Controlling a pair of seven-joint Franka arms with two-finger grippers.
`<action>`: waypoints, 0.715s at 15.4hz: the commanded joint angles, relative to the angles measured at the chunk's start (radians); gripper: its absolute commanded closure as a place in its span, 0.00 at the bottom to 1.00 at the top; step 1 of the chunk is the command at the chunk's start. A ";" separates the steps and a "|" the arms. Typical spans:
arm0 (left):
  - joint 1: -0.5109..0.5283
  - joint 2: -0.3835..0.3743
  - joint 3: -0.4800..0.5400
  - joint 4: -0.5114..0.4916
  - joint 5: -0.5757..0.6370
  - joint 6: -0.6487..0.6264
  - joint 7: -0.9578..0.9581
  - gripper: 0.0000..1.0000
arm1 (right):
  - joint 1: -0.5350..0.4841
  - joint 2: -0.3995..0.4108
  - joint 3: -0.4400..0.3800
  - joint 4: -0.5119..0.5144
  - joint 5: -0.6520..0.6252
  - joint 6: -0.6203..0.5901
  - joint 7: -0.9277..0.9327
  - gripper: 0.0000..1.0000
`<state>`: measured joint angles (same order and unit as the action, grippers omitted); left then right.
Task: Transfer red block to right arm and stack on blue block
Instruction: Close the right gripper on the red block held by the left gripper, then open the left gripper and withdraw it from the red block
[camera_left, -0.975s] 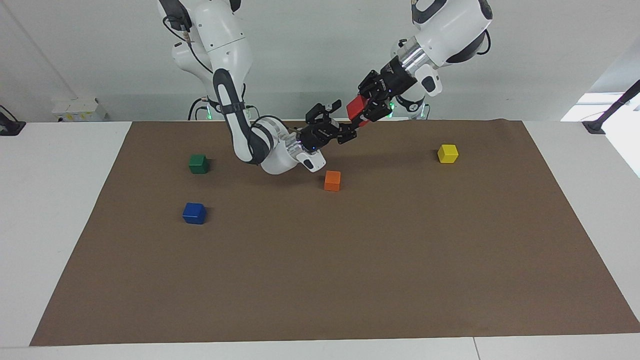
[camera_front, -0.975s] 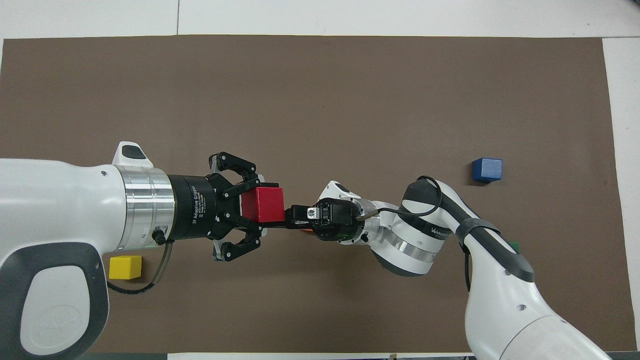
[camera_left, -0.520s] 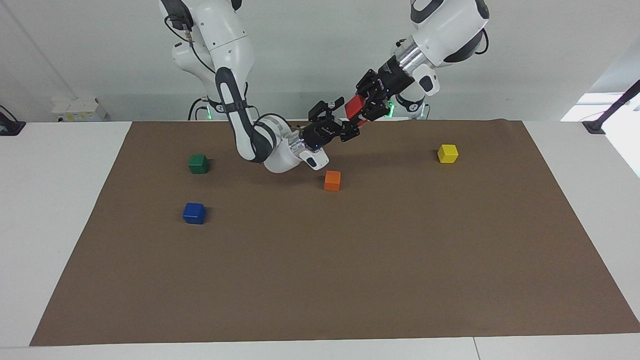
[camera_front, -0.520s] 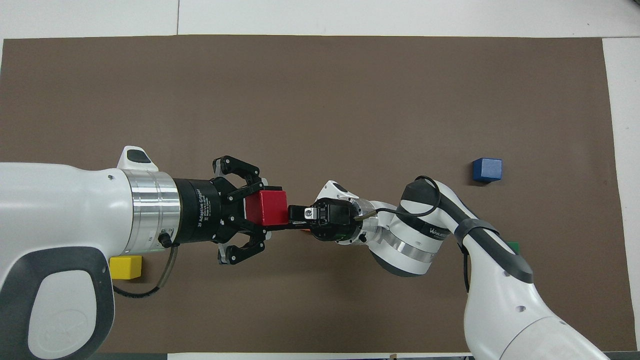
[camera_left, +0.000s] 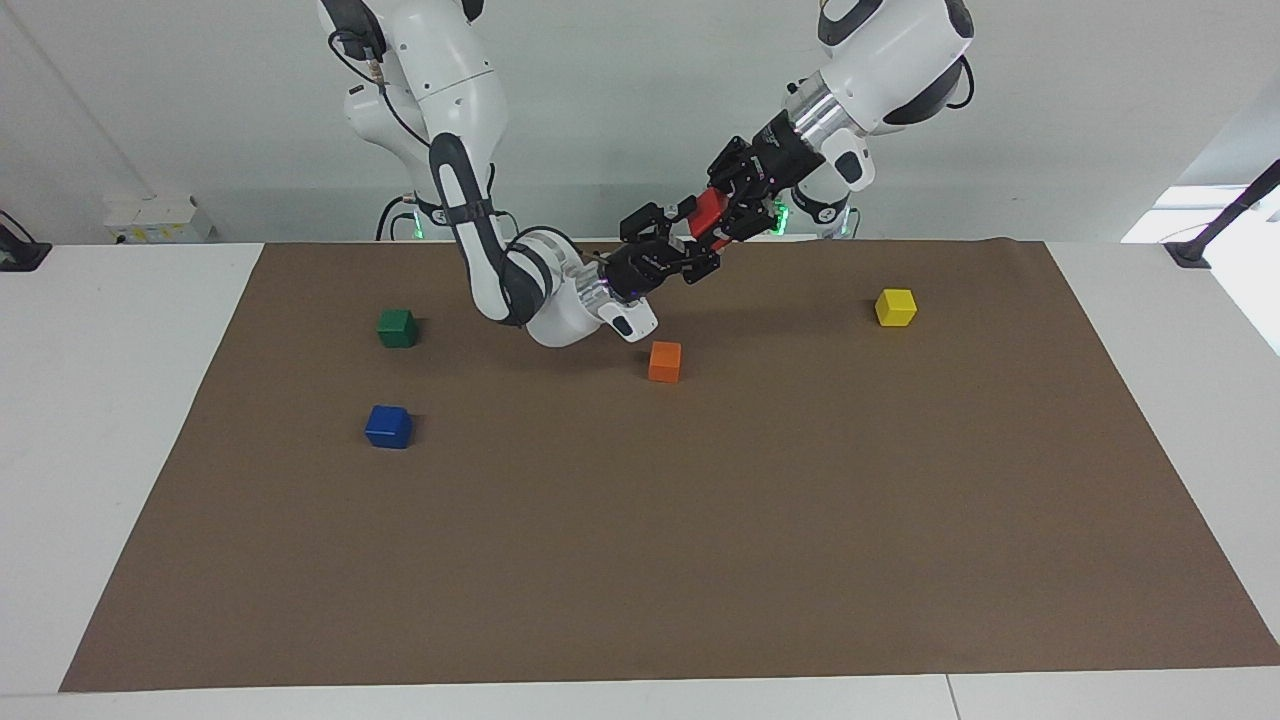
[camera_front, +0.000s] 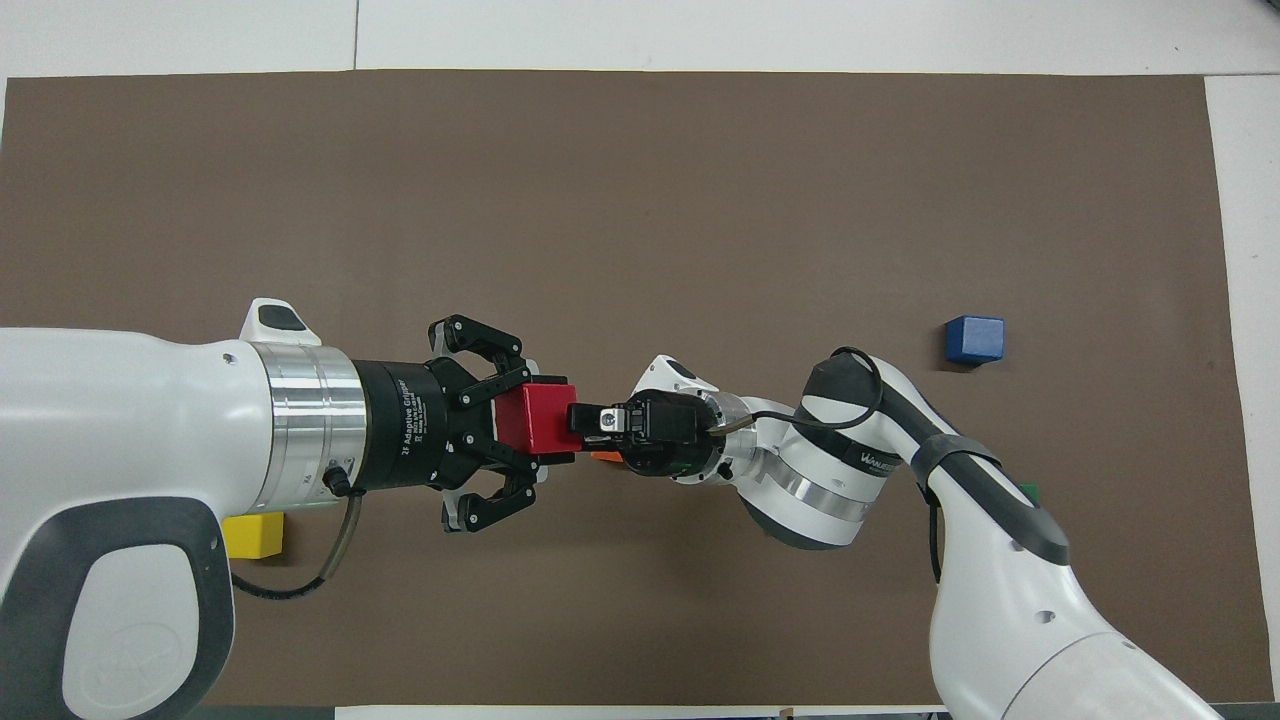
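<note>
Red block (camera_left: 707, 211) hangs in the air over the brown mat (camera_left: 700, 560), clenched in the left gripper (camera_left: 722, 214). From nine o'clock in the facing view the right gripper (camera_left: 688, 245) has its fingers around the block; whether they grip it I cannot tell. Orange cube (camera_left: 664, 361) lies under them. Blue block (camera_left: 388, 426) rests toward the right arm's end, at six o'clock from the green cube (camera_left: 397, 327).

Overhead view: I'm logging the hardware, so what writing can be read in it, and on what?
"2F Adaptive Gripper": on the black body of the left gripper; the smaller line under it is too small to read.
"WANJEE...", uncertain: on the right arm's wrist.
Nothing readable on the blocks.
</note>
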<state>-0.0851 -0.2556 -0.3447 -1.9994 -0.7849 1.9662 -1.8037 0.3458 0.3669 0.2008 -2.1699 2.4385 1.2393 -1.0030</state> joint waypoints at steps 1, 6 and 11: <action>-0.010 -0.040 0.007 -0.036 -0.022 0.006 0.001 1.00 | -0.008 -0.011 0.009 0.002 0.022 0.023 0.012 0.60; -0.011 -0.040 0.007 -0.035 -0.022 0.006 0.009 1.00 | -0.013 -0.010 0.008 0.007 0.022 0.025 0.011 1.00; -0.010 -0.059 -0.010 -0.033 -0.017 -0.027 0.006 0.00 | -0.013 -0.014 0.009 0.007 0.022 0.031 0.011 1.00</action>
<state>-0.0862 -0.2623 -0.3447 -1.9983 -0.7892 1.9666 -1.7882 0.3468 0.3660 0.2024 -2.1685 2.4402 1.2415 -0.9894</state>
